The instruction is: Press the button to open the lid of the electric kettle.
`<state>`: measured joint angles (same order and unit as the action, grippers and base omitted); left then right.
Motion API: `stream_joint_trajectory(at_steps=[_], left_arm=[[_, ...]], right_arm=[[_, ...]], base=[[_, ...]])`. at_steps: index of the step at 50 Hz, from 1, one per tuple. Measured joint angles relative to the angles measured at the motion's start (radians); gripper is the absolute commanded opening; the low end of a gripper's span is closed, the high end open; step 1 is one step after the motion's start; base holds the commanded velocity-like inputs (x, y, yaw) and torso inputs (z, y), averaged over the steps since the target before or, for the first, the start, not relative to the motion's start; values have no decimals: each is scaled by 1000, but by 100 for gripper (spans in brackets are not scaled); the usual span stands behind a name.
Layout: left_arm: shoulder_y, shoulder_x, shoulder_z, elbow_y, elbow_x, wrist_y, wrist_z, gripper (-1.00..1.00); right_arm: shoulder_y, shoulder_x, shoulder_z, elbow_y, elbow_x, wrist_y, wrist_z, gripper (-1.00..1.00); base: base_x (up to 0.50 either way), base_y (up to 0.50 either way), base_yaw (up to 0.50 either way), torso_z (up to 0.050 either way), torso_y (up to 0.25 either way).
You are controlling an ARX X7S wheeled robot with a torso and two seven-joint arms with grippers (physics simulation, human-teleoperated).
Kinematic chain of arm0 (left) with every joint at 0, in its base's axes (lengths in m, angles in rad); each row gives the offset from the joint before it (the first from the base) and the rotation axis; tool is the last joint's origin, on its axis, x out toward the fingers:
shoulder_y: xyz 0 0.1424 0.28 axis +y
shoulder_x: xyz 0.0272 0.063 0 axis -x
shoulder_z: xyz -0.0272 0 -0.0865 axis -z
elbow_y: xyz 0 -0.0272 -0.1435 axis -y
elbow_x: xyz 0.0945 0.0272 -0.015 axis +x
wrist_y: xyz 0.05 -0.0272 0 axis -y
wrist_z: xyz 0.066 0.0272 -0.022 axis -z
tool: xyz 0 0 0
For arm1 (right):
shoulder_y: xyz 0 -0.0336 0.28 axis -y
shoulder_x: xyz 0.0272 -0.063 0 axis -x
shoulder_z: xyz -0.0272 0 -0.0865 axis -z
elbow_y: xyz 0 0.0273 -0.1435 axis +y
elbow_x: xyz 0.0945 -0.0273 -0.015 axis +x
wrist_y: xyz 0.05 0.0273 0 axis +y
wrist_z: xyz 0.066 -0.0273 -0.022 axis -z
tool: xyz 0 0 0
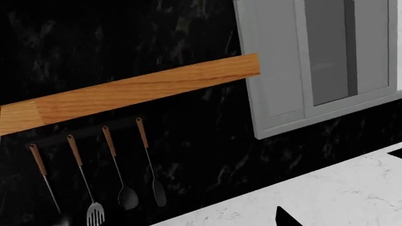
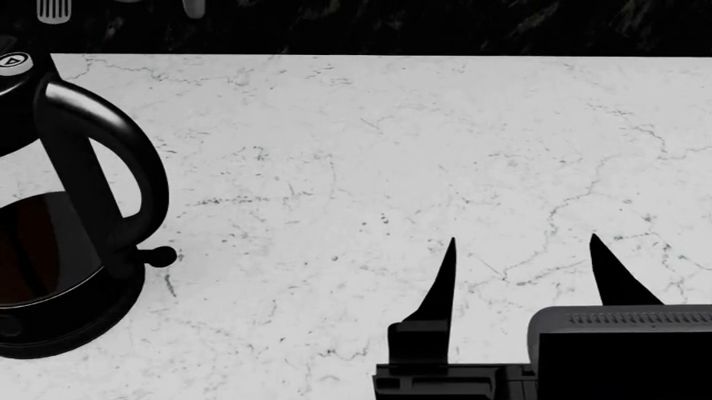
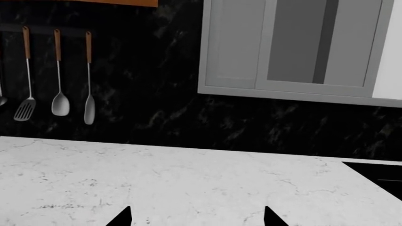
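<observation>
— White marble bench (image 2: 423, 150) under black wall; where is the right end effector (image 2: 523, 267)?
— Low over the bench, fingers spread wide, gripping nothing; the left end effector isn't visible in the head view.
— And the electric kettle (image 2: 67, 225)?
— Well apart, far left; its button (image 2: 16, 62) caps the black handle (image 2: 106, 158); utensils (image 3: 58, 75) hang behind.

Marble counter (image 2: 389, 150), hanging utensils (image 3: 60, 75), cabinet (image 3: 295, 47)
</observation>
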<state>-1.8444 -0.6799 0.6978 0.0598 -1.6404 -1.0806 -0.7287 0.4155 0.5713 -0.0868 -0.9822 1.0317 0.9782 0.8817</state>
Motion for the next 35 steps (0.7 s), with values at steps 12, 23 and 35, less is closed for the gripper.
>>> stream_joint_trajectory(at_steps=[12, 23, 35], left_arm=[[-47, -3, 81, -237, -133, -159, 15, 100], [-140, 9, 142, -401, -299, -270, -77, 100], [-184, -22, 200, -442, -465, -319, -194, 100]], right_arm=[[13, 2, -13, 1, 21, 5, 19, 100], [22, 5, -24, 3, 36, 4, 29, 100], [28, 10, -32, 7, 54, 0, 35, 100]], base=[[0, 0, 0, 0, 0], [0, 0, 0, 0, 0], [0, 0, 0, 0, 0]])
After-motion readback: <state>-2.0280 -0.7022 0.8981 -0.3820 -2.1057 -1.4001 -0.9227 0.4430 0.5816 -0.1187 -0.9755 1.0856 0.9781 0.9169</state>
